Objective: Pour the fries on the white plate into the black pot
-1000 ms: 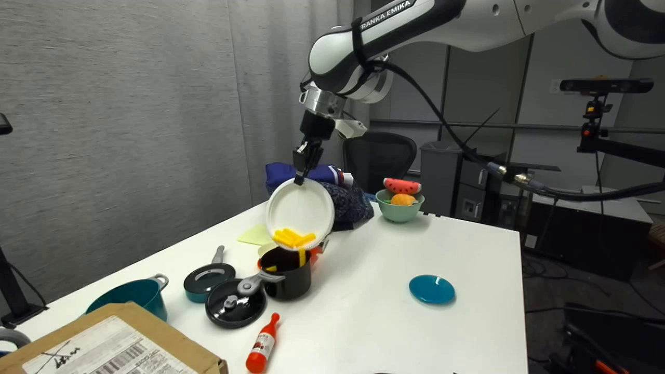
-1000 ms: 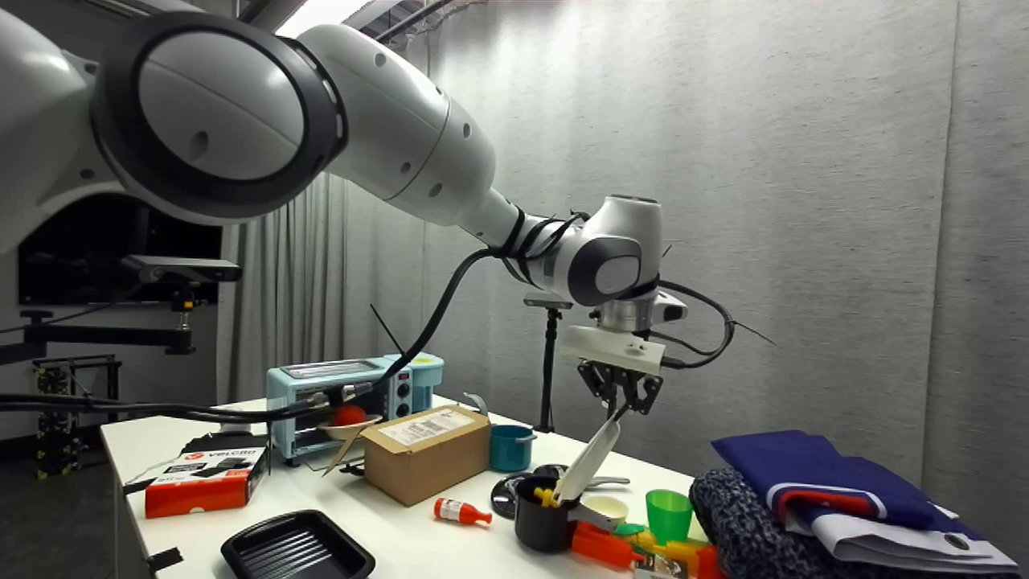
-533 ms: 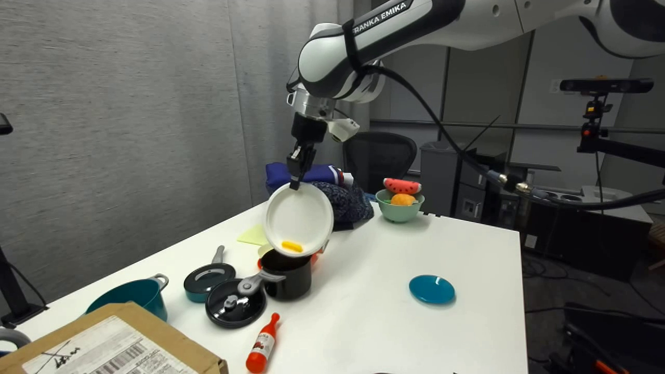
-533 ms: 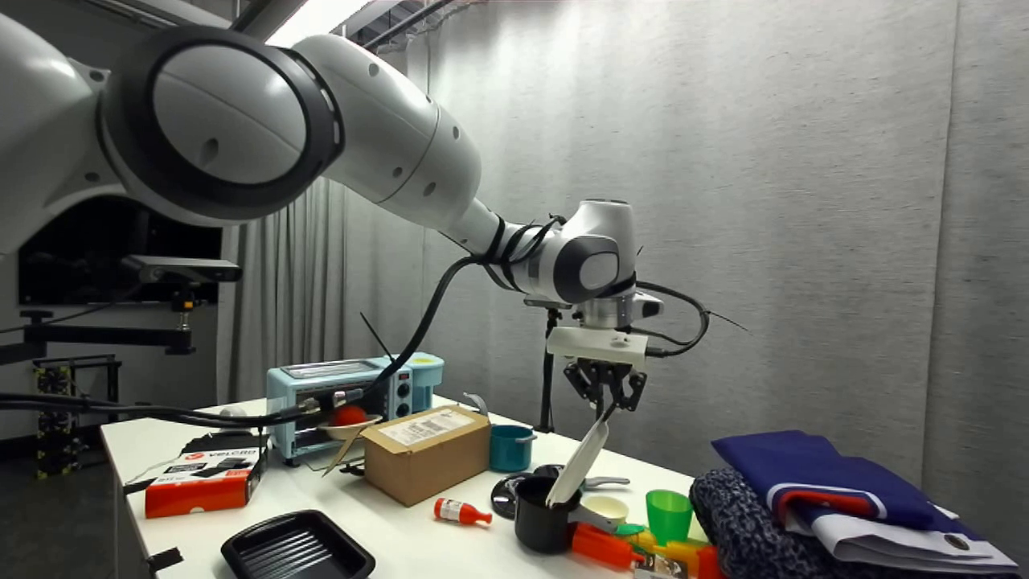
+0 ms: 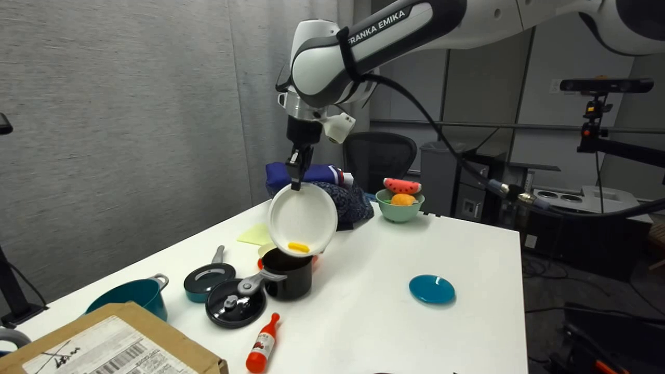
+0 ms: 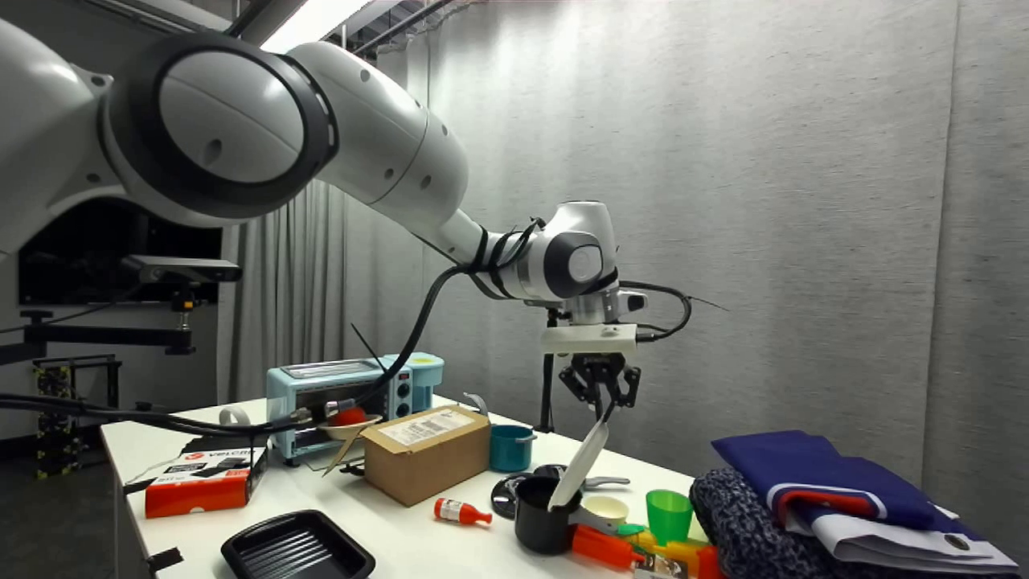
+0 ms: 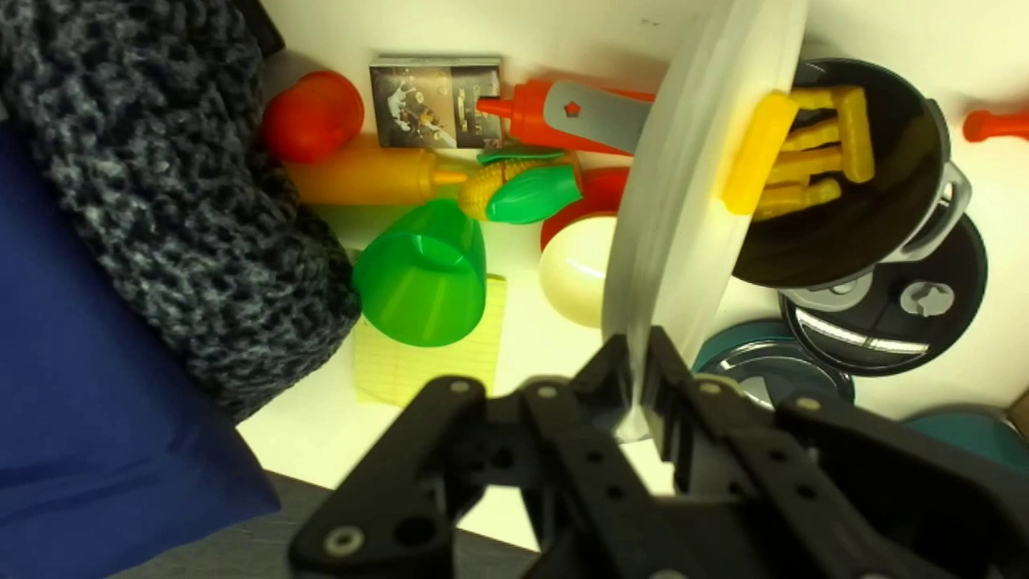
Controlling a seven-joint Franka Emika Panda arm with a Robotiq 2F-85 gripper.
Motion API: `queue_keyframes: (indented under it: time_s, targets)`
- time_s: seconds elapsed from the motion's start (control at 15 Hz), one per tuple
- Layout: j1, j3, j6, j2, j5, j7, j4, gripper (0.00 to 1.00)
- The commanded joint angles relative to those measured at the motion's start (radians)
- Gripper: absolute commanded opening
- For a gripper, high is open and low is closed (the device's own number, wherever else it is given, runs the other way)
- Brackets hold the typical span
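My gripper (image 7: 641, 358) is shut on the rim of the white plate (image 5: 301, 218). The plate hangs steeply tilted, its lower edge at the mouth of the black pot (image 5: 291, 283); it also shows edge-on in an exterior view (image 6: 582, 466) and in the wrist view (image 7: 683, 177). One yellow fry (image 7: 760, 153) still lies on the plate near its lower edge, also seen in an exterior view (image 5: 298, 247). Several fries (image 7: 812, 165) lie inside the black pot in the wrist view. The pot stands upright on the table; the plate hides part of its inside.
A black lid (image 5: 236, 304) and a teal pan (image 5: 208, 280) lie beside the pot. A red bottle (image 5: 263, 343), teal dish (image 5: 432, 289) and cardboard box (image 6: 426, 454) are around. A green cup (image 6: 669, 515), cream bowl (image 7: 579, 269) and dark knitted cloth (image 7: 161, 185) are near.
A second ago several fries lay on the plate's lower part; all but one have slid off. The arm has shifted left in both exterior views, and the plate's lower edge has dropped slightly.
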Motion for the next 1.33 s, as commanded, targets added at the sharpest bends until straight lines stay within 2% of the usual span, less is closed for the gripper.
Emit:
queue_keyframes:
  time_s: [0.0, 0.47, 0.6, 0.93, 1.27]
  targets:
    - [0.0, 0.006, 0.056, -0.043, 0.002, 0.007, -0.044, 0.02]
    - [-0.001, 0.025, 0.114, -0.07, 0.013, -0.009, -0.076, 0.02]
    - [-0.025, 0.049, 0.105, -0.074, 0.06, -0.032, -0.08, 0.02]
    - [-0.123, 0.11, 0.024, -0.094, 0.261, -0.133, -0.077, 0.02]
    - [-0.214, 0.092, -0.138, -0.155, 0.386, -0.21, -0.104, 0.02]
